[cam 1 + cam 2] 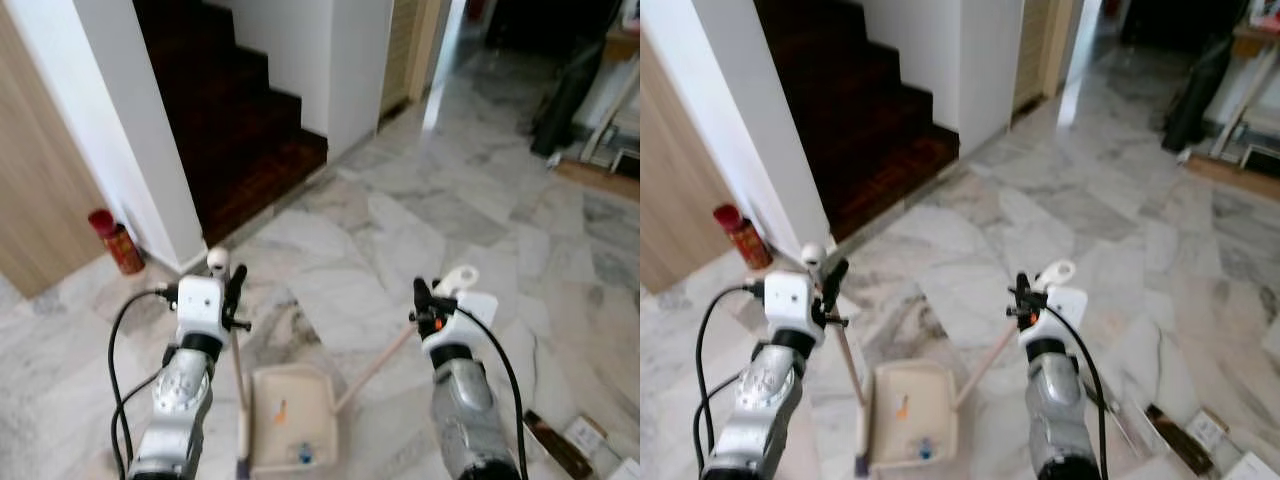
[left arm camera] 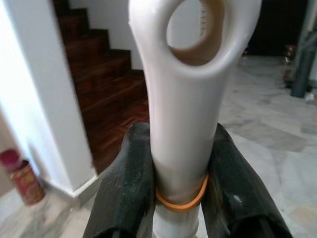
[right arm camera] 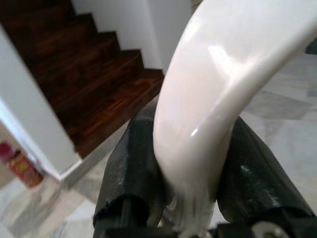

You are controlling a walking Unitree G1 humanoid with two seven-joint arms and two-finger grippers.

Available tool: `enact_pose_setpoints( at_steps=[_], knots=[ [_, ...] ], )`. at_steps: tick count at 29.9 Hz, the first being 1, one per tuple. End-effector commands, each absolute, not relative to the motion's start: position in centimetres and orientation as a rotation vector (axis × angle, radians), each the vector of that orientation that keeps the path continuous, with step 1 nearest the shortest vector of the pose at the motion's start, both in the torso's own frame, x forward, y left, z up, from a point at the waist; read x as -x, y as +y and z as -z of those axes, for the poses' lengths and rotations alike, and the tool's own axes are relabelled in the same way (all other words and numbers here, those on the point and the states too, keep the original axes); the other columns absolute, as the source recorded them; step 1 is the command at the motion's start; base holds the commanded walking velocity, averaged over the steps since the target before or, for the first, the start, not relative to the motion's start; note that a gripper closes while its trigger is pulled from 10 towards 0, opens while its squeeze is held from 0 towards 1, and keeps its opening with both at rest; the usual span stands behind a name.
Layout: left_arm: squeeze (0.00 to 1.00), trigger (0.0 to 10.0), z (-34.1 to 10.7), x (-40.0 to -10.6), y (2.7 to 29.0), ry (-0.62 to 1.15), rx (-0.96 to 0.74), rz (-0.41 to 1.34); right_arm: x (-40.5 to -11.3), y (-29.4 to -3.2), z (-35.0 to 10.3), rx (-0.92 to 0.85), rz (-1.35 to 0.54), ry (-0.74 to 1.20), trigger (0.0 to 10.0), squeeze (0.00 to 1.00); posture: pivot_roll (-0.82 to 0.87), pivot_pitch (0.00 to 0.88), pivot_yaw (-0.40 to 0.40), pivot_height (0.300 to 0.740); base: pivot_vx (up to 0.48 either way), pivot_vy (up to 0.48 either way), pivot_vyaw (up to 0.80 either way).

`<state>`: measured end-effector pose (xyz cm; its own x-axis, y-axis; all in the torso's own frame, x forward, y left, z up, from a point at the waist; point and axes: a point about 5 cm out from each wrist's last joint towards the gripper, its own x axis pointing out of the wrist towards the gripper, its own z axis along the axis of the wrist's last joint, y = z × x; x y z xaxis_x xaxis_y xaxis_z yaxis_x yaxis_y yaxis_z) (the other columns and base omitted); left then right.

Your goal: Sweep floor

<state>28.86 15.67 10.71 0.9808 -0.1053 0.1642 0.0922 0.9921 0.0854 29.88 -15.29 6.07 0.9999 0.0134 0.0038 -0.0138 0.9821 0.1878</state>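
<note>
L pincer (image 2: 181,183) grips broom handle (image 2: 190,99); R pincer (image 3: 195,173) grips dustpan handle (image 3: 223,84).

A cream plastic dustpan (image 1: 291,420) lies flat on the grey-veined marble floor (image 1: 400,230), its long pale handle (image 1: 375,368) slanting up to the right. Small orange and blue scraps sit inside it. Beside it, a slim pale broom stick with a white looped top (image 1: 217,260) stands nearly upright.
</note>
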Motion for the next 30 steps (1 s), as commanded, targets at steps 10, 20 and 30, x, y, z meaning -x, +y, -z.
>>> enact_pose_setpoints(
  at_steps=[10,20,30],
  knots=[
    [0.00,10.0,-11.67,-28.91,16.30,-0.210,-0.085,0.086,-30.71,-13.71,-7.58,-0.223,-0.059,-0.065,10.0,0.00,0.13,0.006,-0.002,0.740,0.000,0.375,0.39],
    [0.00,10.0,-11.67,-28.86,16.31,-0.208,-0.084,0.088,-30.65,-13.75,-7.53,-0.236,-0.053,-0.067,10.0,0.00,0.13,0.015,0.000,0.740,0.000,0.363,0.45],
    [0.00,10.0,-11.71,-28.96,16.42,-0.207,-0.086,0.085,-30.73,-13.79,-7.52,-0.234,-0.053,-0.061,10.0,0.00,0.13,0.018,0.001,0.740,0.000,0.361,0.00]
  ],
)
